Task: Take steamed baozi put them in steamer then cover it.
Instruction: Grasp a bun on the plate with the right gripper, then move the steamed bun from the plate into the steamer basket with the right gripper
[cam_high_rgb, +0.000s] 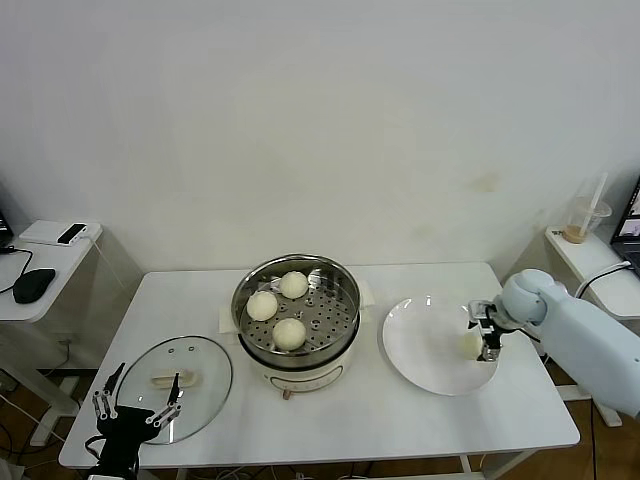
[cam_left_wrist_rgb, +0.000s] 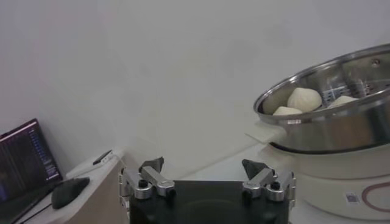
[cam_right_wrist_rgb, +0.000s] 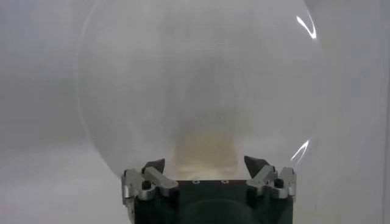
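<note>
Three round cream-white dough buns (cam_high_rgb: 278, 305) were seen inside the shiny round steel steamer (cam_high_rgb: 297, 310). The last bun (cam_high_rgb: 471, 343) was on the flat white plate (cam_high_rgb: 425, 350), straddled by the right gripper (cam_high_rgb: 485, 340), its fingers spread. A squeeze and lift were needed next. The left gripper (cam_high_rgb: 135, 398) was held spread beside the clear glass lid (cam_high_rgb: 180, 375).

Your right arm reaches in from the right side, its right gripper (cam_high_rgb: 482, 335) pointed downward and low, fingers (cam_right_wrist_rgb: 153, 167) spread apart. Your left gripper (cam_high_rgb: 135, 398) waits at the near left, jaws wide, fingertips (cam_left_wrist_rgb: 152, 164) well apart, holding nothing.
</note>
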